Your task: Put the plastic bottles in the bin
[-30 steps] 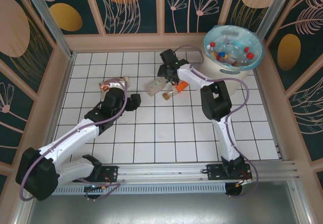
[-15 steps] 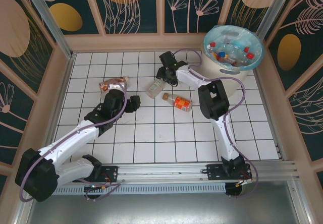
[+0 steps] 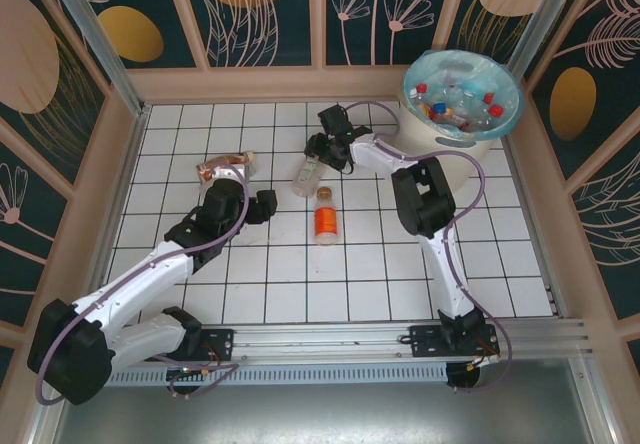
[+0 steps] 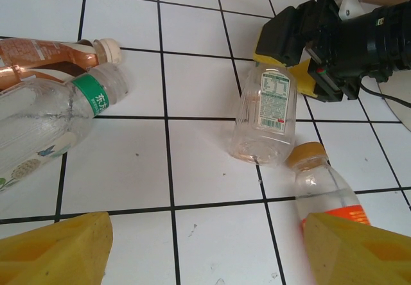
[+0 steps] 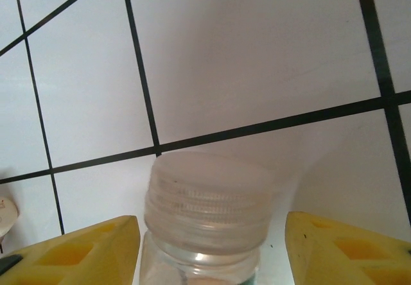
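The right pincer (image 5: pixel 209 250) is spread around a small clear plastic bottle (image 5: pixel 204 201). The left pincer (image 4: pixel 205 250) is spread too.

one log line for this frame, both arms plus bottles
left pincer: open, empty | right pincer: open, straddling cap of clear bottle | orange-label bottle: lying flat, ungripped | bin: holds bottles

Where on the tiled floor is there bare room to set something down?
Free: the near white tiles between the left arm and the right arm, and the strip between that arm and the right wall. Crowded: mid-back, where the clear plastic bottle, the orange-labelled plastic bottle and the right tool cluster; beside the brown bottle.
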Tool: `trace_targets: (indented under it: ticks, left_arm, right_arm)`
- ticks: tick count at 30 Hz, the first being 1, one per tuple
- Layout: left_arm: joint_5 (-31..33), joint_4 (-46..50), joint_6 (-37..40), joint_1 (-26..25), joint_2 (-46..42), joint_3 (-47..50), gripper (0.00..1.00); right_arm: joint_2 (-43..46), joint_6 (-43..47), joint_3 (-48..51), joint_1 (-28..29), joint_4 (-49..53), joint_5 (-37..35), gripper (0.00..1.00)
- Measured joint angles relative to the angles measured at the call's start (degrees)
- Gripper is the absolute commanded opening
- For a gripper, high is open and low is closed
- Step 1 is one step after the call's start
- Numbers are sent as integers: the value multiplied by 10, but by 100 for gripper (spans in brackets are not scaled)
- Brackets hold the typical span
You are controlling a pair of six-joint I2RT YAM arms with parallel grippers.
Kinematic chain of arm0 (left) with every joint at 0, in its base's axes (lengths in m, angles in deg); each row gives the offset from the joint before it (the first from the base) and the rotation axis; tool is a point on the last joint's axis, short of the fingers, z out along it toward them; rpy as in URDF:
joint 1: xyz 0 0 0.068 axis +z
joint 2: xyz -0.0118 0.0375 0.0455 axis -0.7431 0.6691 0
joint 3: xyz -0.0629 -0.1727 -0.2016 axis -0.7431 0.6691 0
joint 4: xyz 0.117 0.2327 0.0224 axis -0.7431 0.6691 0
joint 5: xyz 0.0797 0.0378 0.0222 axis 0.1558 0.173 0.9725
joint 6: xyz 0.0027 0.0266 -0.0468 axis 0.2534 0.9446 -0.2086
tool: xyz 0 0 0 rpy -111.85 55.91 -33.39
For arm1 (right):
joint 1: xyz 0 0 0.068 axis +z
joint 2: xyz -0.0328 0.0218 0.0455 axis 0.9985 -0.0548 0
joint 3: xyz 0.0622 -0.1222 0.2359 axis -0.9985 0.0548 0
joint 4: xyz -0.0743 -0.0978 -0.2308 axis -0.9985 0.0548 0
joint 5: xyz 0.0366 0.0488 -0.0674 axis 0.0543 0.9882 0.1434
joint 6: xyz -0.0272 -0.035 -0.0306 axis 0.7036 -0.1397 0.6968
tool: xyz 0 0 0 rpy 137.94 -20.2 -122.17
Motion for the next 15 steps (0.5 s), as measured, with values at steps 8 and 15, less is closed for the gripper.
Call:
trace_targets:
  ticks: [8,15]
  left_arm:
    - [0,0,0,0,0,7,79]
    - [0,0,0,0,0,7,79]
  right_arm:
    - [-4,-2,-7,-17,-5,36,61]
    - [-22,-4,-26,-19,-12,66,55]
